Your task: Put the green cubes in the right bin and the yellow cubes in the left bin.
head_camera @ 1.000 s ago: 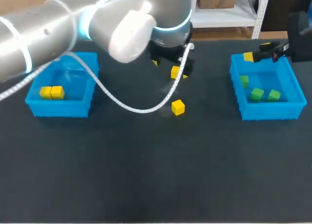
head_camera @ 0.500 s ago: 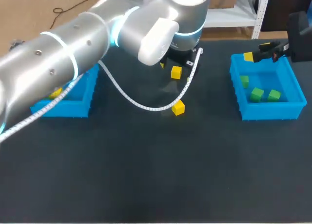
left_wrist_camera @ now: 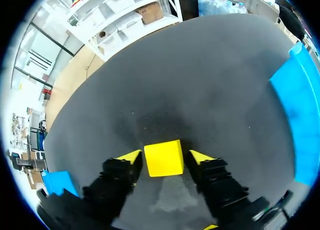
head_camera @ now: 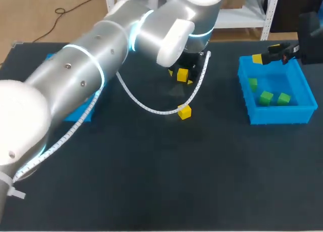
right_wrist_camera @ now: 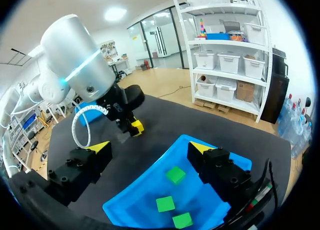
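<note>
A yellow cube (left_wrist_camera: 164,158) sits between the fingers of my left gripper (left_wrist_camera: 164,159), which is closing on it from both sides, low over the black table at the far middle (head_camera: 182,74). A second yellow cube (head_camera: 184,111) lies loose nearer the front. My right gripper (right_wrist_camera: 150,149) hangs open and empty above the far edge of the right bin (head_camera: 276,118), which holds three green cubes (head_camera: 266,97). My left arm hides most of the left bin (head_camera: 81,113) and its contents.
My left arm (head_camera: 101,55) stretches across the left half of the table, its white cable (head_camera: 151,109) looping down close to the loose yellow cube. Bare tabletop (head_camera: 166,181) fills the front.
The left gripper's fingers are closing in on the far yellow cube. The left arm has swung over and now covers the left bin. The right arm has stayed still.
</note>
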Available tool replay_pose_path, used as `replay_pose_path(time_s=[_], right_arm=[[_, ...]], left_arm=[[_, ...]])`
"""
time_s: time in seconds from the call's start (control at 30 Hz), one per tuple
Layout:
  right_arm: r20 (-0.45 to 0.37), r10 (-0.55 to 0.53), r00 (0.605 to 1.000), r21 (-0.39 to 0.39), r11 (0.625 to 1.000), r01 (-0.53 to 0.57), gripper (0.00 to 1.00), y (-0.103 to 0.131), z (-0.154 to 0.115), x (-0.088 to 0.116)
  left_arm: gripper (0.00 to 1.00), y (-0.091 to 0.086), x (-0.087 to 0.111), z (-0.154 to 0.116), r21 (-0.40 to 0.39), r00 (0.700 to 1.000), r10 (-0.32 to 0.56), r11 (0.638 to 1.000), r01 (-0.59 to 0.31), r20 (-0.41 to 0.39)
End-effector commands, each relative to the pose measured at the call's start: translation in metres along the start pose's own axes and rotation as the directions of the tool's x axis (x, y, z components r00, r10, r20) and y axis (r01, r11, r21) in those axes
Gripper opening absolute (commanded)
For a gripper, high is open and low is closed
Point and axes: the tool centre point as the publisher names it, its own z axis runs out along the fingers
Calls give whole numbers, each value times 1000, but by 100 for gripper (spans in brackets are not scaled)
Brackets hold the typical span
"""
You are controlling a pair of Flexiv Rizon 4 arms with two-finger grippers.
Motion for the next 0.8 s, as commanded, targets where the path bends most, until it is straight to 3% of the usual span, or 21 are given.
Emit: replay_pose_path(time_s=[0.03,0.23,0.37,0.47,0.6,0.73,0.8], right_arm=[[1,-1,1000,-1,1000,1,100,0,-1,0],[1,-1,1000,-1,1000,1,100,0,-1,0],[1,-1,1000,-1,1000,1,100,0,-1,0],[1,-1,1000,-1,1000,1,100,0,-1,0],[1,-1,1000,-1,1000,1,100,0,-1,0],[1,-1,1000,-1,1000,1,100,0,-1,0],[1,-1,1000,-1,1000,1,100,0,-1,0]], left_arm=[[0,6,0,-9,27,1000,-2,1000,2,-2],[0,17,11,-50,87,996,-5,996,-3,93],[0,45,21,-94,105,979,-54,994,34,197],[0,81,35,-126,87,956,-121,991,101,269],[0,149,61,-152,15,910,-232,970,242,344],[0,216,105,-161,-47,867,-351,919,391,354],[0,239,130,-161,-61,851,-399,894,444,342]])
